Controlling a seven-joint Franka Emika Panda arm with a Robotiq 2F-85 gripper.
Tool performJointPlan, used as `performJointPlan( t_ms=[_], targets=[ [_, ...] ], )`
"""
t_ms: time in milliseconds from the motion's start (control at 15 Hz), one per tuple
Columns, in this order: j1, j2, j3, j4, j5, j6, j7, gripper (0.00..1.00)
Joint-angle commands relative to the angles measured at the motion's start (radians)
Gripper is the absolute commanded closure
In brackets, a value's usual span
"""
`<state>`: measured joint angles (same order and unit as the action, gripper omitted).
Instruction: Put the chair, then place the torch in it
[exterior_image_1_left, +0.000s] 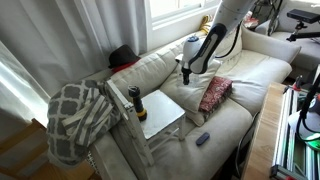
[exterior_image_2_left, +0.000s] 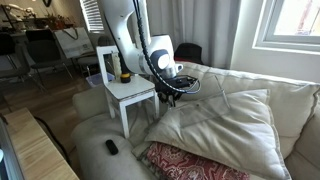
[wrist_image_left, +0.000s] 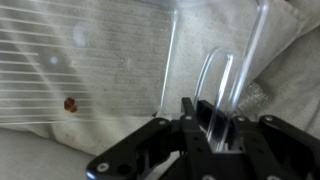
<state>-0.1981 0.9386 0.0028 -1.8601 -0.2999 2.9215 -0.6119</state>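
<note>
Clear plastic rack pinched in the narrow claw (wrist_image_left: 213, 116); tips blurred.

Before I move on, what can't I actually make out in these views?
1. End effector: wrist view blurred, exterior views too small; clamping the clear plastic rack, how firmly unclear.
2. Torch: outside the wrist view; seen only in the exterior views, upright on the white chair's seat.
3. Small dark object: too small in both exterior views to identify.
</note>
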Motion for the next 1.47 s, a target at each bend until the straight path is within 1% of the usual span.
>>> performJointPlan(
  t_ms=[0, 200, 400, 600, 733, 1000, 1400],
  targets=[
    [-0.007, -0.036, -0.005, -0.022, -0.03, 0.015, -0.001, 0.97],
    [-0.011, -0.094, 0.006, -0.066, -0.045, 0.001, -0.019, 0.97],
    [-0.041, -0.172, 0.047, -0.13, -0.053, -0.015, -0.065, 0.97],
    [-0.07, -0.246, 0.094, -0.187, -0.045, -0.027, -0.139, 0.97],
    [-0.082, -0.274, 0.116, -0.205, -0.032, -0.043, -0.186, 0.97],
    [-0.091, -0.308, 0.137, -0.228, -0.01, -0.072, -0.254, 0.97],
    [-0.061, -0.38, 0.126, -0.275, -0.017, -0.09, -0.315, 0.97]
  ],
)
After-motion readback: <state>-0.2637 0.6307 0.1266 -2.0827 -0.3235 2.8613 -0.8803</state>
